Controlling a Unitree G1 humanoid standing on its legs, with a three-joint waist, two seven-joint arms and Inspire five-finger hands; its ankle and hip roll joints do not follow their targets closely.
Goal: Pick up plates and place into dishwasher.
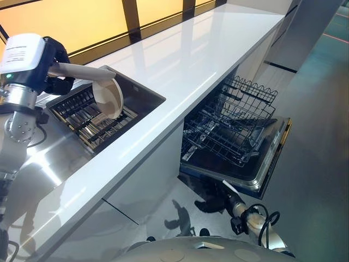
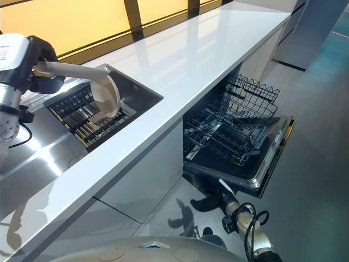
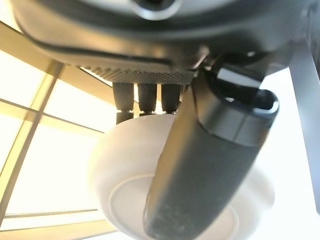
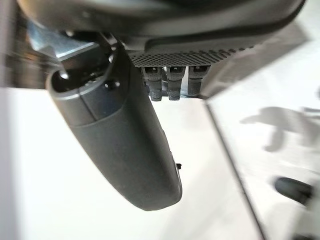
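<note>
Plate: a white plate is held on edge above the sink's drying rack, its face turned toward the counter; in the left wrist view its underside and foot ring show past the fingers.
Left hand: the left hand pinches the plate, the thumb pressed across the base and the fingers curled over the rim behind it. The grip looks closed and firm, though it takes only one edge.
Right hand: the right hand hangs low near the floor in front of the dishwasher door, holding nothing; its fingers bend down from the palm, away from the thumb.
Sink: the steel sink is set in the white countertop, well to the left of the dishwasher.
Dishwasher: the door is down and the lower wire rack is pulled out, apparently bare.
Step in hand: judged to be carrying the plate from sink to rack.
How to do it well: lift the plate clear of the sink's rim before swinging it right, keep it on edge, lower it between the tines, and release only once it is seated.
Risk: a one-edge pinch may let the plate pivot or slip; the counter lip lies in the path.
</note>
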